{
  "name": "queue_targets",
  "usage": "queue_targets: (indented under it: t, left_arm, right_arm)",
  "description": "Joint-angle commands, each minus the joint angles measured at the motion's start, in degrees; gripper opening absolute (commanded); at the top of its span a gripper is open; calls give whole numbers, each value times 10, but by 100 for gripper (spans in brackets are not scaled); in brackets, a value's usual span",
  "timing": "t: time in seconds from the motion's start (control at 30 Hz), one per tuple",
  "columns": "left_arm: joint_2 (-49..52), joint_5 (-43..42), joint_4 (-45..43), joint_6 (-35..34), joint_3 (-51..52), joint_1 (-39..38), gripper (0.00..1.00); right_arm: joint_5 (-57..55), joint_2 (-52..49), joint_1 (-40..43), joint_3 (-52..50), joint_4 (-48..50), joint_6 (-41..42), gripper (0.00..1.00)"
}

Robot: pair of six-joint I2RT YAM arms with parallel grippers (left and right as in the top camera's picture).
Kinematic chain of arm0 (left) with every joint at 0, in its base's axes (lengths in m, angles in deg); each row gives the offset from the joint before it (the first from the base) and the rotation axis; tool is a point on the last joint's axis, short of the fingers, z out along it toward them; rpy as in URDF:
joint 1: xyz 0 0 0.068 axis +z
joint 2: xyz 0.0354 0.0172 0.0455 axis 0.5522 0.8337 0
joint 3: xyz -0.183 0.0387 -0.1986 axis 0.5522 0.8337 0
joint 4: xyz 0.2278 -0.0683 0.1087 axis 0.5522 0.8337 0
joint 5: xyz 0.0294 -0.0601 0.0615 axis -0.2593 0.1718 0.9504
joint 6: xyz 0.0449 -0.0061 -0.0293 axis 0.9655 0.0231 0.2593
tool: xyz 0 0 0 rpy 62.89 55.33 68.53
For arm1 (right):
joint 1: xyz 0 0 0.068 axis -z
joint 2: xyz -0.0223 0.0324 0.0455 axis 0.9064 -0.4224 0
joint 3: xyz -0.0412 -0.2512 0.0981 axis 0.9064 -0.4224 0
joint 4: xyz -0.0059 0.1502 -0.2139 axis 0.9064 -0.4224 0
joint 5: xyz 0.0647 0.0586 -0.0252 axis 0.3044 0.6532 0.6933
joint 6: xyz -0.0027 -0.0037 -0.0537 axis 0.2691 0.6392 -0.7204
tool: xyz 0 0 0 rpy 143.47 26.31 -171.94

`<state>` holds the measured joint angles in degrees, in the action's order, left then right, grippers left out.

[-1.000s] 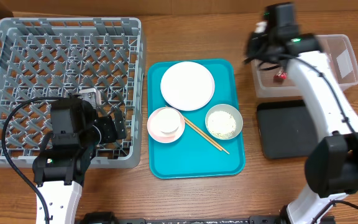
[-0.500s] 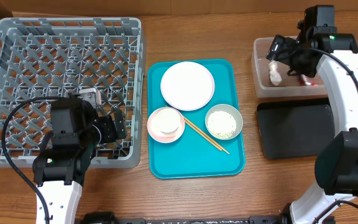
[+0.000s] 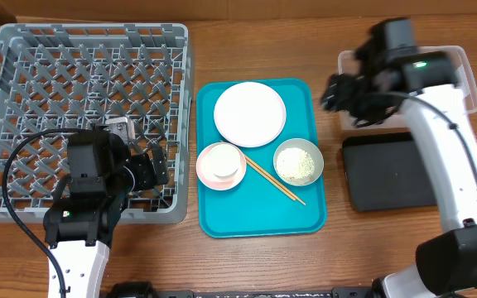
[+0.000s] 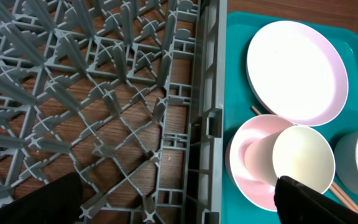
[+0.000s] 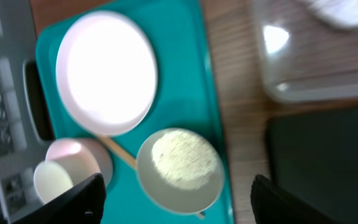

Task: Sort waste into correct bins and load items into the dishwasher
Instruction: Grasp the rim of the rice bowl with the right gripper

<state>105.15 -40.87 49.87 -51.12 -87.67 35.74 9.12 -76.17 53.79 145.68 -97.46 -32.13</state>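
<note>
Checking clearances first: dish rack [image 3: 89,74] fills the left of the wooden table [image 3: 247,265]. Its right wall sits just beside the teal tray [image 3: 259,219], with only a thin strip of wood between them. A wider wood strip separates the teal tray from the two bins on the right. The right gripper [image 5: 176,190] hangs over that strip, at the left edge of the clear tub [image 3: 469,79]. Its fingers are spread wide with nothing between them. It's motion-blurred overhead.

The left gripper [image 3: 150,170] is at the rack's front-right corner and straddles the right wall in the wrist view. Its fingers are spread wide and hold nothing.

Materials:
- Rack: grey moulded plastic, lattice of upright pegs, low walls, wood showing through.
- Teal tray: smooth, rounded corners, raised lip.
- Tub: translucent, rounded rectangle.
- Black tray [image 3: 392,174]: matte, flat, shallow, just in front of the tub.

Contents:
- Teal tray, back: round white plate [image 3: 250,113].
- Teal tray, front-left: pink bowl [image 4: 244,180] with the small cup [image 4: 303,158] inside it, tilted.
- Teal tray, front-right: grey bowl [image 3: 277,162] holding rice grains [image 3: 298,164].
- Chopsticks [image 3: 276,182] lie diagonally between the two bowls, running toward the tray's front-right.
- Tub: a blurred white lump [image 5: 344,11] at the edge of the right wrist view; can't tell what it is. The arm hides most of the tub overhead.
</note>
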Motion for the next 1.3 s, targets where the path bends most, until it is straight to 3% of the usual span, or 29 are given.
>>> queue_targets:
  t: [0.0, 0.27, 0.47, 0.73, 0.9, 1.27]
  left_arm:
    - [2, -7, -1, -2, -16, -3, 100]
    - [2, -6, 0, -2, -16, -3, 100]
    - [2, -6, 0, -2, -16, -3, 100]
    - [2, -6, 0, -2, -16, -3, 100]
    - [2, -6, 0, -2, -16, -3, 100]
    - [2, -6, 0, -2, -16, -3, 100]
  right_arm:
    - [-69, 1, -72, -36, 5, 38, 73]
    - [-152, 5, -176, -97, 23, 163, 72]
    - [-168, 9, -211, -144, 49, 206, 68]
    - [-158, 9, -219, -186, 90, 204, 69]
    - [-109, 8, -226, -211, 155, 162, 68]
    - [-103, -14, -230, -276, 264, 162, 52]
